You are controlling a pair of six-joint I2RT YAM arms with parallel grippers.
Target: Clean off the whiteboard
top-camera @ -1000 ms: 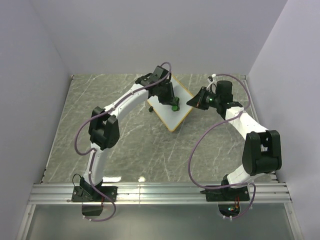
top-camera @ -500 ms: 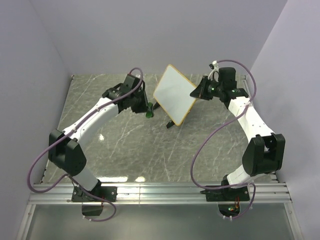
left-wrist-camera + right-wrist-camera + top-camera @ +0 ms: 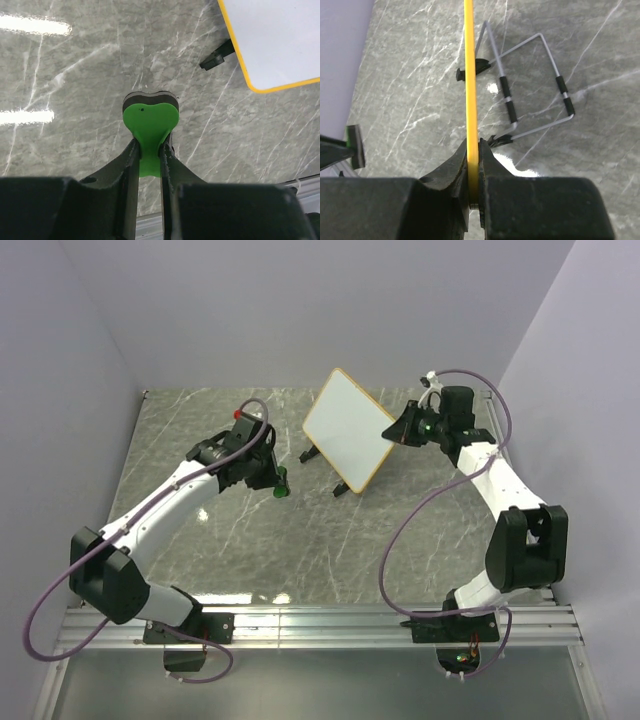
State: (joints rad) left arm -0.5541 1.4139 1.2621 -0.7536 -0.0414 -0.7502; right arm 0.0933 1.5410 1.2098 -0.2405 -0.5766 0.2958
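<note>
One whiteboard [image 3: 345, 430], one eraser [image 3: 150, 117], two clamped claws [image 3: 149, 152] [image 3: 472, 152].

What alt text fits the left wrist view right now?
The left gripper is shut on the narrow end of a green eraser, above a grey marble table. At upper right is a corner of the whiteboard, yellow-framed and blank where visible, with one black foot beside it.

The whiteboard [image 3: 347, 427] does not lie flat on the counter [image 3: 300, 540]: the right pincer [image 3: 398, 432] holds it tipped up on its feet. The left pincer [image 3: 277, 480], carrying the green eraser [image 3: 281, 488], is off the board and drawn back leftward, apart from it.
</note>
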